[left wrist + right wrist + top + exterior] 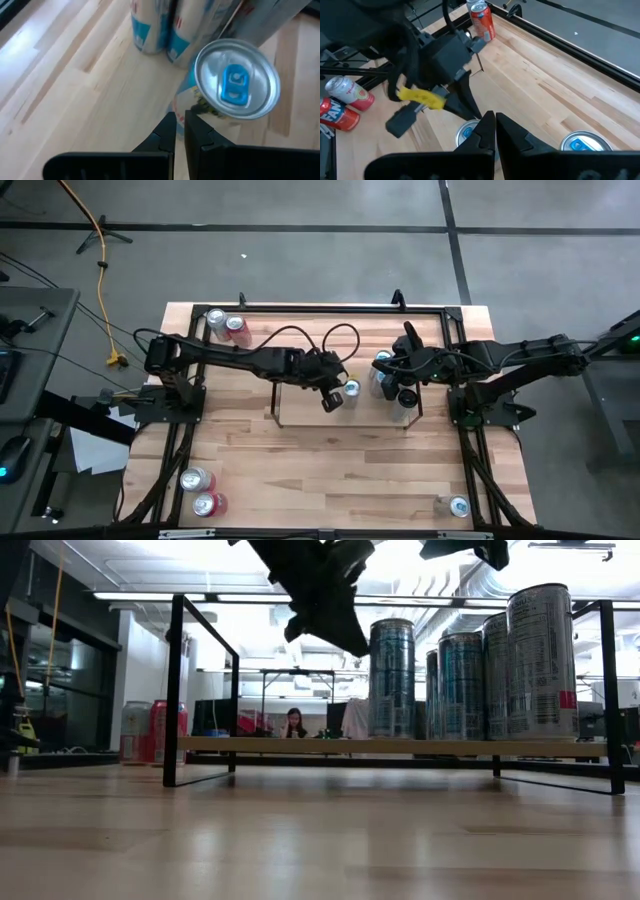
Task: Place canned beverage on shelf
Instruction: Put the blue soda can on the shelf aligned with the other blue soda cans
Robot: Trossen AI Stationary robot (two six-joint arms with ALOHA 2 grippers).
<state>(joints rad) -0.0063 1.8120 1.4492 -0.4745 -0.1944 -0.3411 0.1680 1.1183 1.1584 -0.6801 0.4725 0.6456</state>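
The shelf (278, 406), a low black rod rack, stands mid-table, and several tall silver-and-blue cans (460, 685) stand upright on its right half. The leftmost can (235, 82), with a blue tab, also shows in the high view (351, 388). My left gripper (180, 122) is shut, slanting down, its tips right beside this can under the rim; seen from above, the left gripper (340, 390) sits at the can's left. My right gripper (494, 120) is shut and hovers above the cans at the shelf's right end (392, 377). My left gripper's shut fingertips (192, 116) stand against the blue-tab can's side wall (200, 102) just below the rim, coming slanting down from the table's left. I cannot tell whether they touch it. The can stands upright on the shelf.
Red and silver cans stand at the far left corner (226, 326) and the near left (202, 492); one can stands at the near right (456, 506). A black rail frame (300, 308) runs along the table's edges. The shelf's left half (260, 744) is bare.
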